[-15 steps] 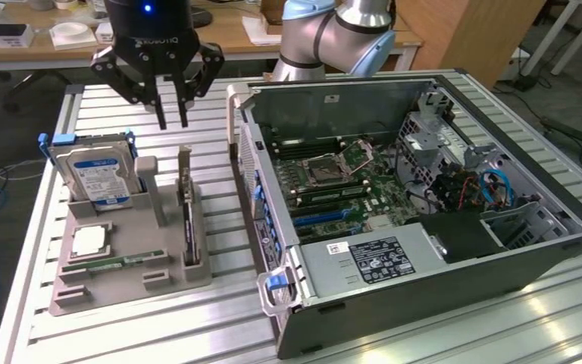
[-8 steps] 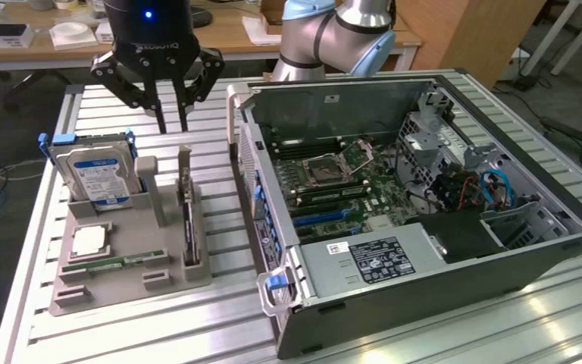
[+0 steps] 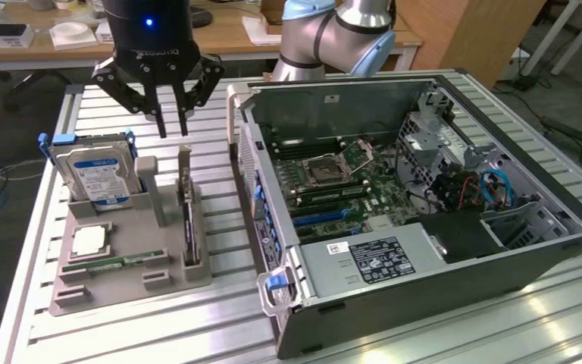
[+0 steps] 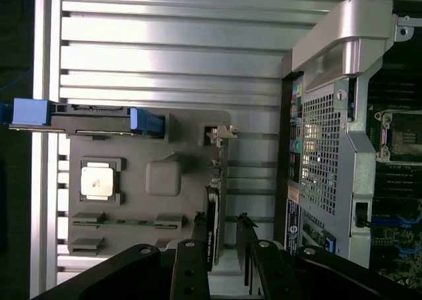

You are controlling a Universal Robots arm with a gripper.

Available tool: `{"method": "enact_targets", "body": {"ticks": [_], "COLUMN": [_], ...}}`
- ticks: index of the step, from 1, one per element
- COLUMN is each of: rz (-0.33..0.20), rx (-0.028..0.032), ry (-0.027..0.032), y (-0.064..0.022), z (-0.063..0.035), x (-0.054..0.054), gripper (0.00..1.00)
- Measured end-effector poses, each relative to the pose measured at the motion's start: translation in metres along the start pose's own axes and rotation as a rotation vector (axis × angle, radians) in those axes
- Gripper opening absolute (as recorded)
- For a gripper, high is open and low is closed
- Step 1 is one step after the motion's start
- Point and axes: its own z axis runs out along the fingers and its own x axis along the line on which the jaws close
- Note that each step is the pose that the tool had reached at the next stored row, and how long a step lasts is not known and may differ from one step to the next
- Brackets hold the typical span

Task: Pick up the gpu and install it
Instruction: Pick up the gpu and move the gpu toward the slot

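Exterior view: the gripper (image 3: pixel 172 135), jaws partly open and empty, hangs above the gpu (image 3: pixel 185 206), which stands on edge in the grey holder (image 3: pixel 79 292). Wrist view: the card's edge is seen between the fingers (image 4: pixel 191 267).

gpu (image 3: pixel 186 212) 1 | hard drive (image 3: pixel 94 178) 1 | processor (image 3: pixel 89 240) 1 | memory stick (image 3: pixel 119 262) 1 | case (image 3: pixel 423 303) 1
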Motion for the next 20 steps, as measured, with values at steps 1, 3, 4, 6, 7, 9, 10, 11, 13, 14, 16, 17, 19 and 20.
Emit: {"method": "enact_targets", "body": {"ticks": [1,3,4,6,7,9,10,11,13,14,16,17,19,20], "rz": [0.000,0.000,0.000,0.000,0.000,0.000,0.001,0.001,0.000,0.001,0.001,0.001,0.001,0.001], "rx": [0.0000,0.0000,0.0000,-0.0001,-0.0001,-0.0001,-0.0001,-0.0001,-0.0001,-0.0002,-0.0001,-0.0002,-0.0003,-0.0003], "ry": [-0.0001,0.0000,0.0001,0.0002,0.0005,0.0021,0.0033,0.0044,0.0062,0.0073,0.0100,0.0110,0.0130,0.0141], "y": [0.0000,-0.0001,-0.0001,-0.0002,-0.0002,-0.0002,-0.0003,-0.0004,-0.0005,-0.0006,-0.0007,-0.0007,-0.0008,-0.0009], "z": [0.0010,0.0026,0.0035,0.0054,0.0063,0.0080,0.0088,0.0097,0.0117,0.0127,0.0147,0.0157,0.0175,0.0185], "x": [0.000,0.000,0.000,0.000,0.000,0.001,0.001,0.001,0.001,0.001,0.001,0.001,0.001,0.001], "gripper": [0.32,0.32,0.32,0.32,0.32,0.32,0.32,0.32,0.32,0.32,0.32,0.32,0.32,0.32]}}
